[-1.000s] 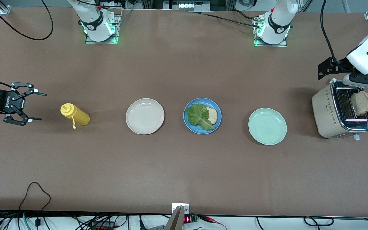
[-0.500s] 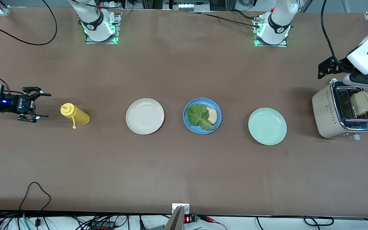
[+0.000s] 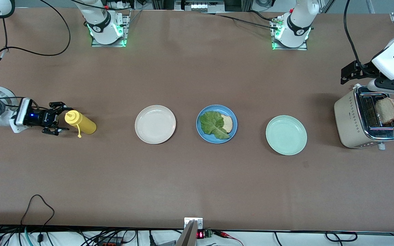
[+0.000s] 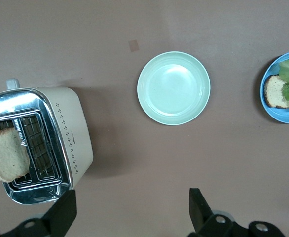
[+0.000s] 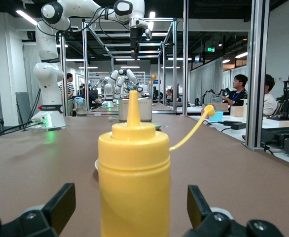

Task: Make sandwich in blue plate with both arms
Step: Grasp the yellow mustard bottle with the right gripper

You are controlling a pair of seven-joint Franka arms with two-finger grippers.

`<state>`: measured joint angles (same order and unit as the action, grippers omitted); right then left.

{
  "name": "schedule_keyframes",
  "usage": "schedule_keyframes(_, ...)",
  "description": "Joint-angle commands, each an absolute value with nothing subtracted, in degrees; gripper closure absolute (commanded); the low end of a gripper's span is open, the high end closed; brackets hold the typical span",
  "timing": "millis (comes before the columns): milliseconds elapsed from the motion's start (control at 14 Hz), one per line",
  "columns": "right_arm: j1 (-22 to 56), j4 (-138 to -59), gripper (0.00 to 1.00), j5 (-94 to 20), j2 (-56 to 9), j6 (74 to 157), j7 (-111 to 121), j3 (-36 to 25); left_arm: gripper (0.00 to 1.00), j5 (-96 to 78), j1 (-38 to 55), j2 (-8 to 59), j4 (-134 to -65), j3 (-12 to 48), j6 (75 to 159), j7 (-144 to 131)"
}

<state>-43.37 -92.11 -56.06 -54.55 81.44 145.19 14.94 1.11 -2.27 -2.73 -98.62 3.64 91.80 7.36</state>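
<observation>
A brown worktop (image 3: pixel 190 177) carries a row across mid-frame: a yellow squeeze bottle (image 3: pixel 80 123) at the left, then a beige plate (image 3: pixel 155 124), the blue plate (image 3: pixel 216 124), a mint-green plate (image 3: pixel 286 135), and a toaster (image 3: pixel 366 118) at the right.

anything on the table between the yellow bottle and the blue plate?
Yes: one beige plate, with nothing on it, sits between the yellow bottle and the blue plate. The rest of that stretch is bare tabletop, as the front view shows.
</observation>
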Motion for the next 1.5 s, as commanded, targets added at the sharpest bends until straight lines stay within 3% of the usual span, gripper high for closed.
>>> schedule_keyframes(0,-43.1,-89.1,0.0,-56.6,-56.6,83.0,147.6,15.8,0.0,0.8,-2.3,-3.3,-98.1,3.3,90.8,8.7)
schedule_keyframes(1214,-38.0,-92.7,0.03,-58.7,-58.4,86.0,148.7,16.1,0.0,0.8,-2.2,-3.3,-98.1,3.3,90.6,8.7)
schedule_keyframes(1357,-37.6,-92.7,0.42,-58.7,-58.2,86.2,148.7,16.1,0.0,0.8,-2.3,-3.3,-98.1,3.3,90.6,8.7)
schedule_keyframes(1429,-37.4,-92.6,0.53,-58.7,-57.8,86.4,148.6,16.1,0.0,0.8,-2.3,-3.3,-98.1,3.3,90.6,8.7)
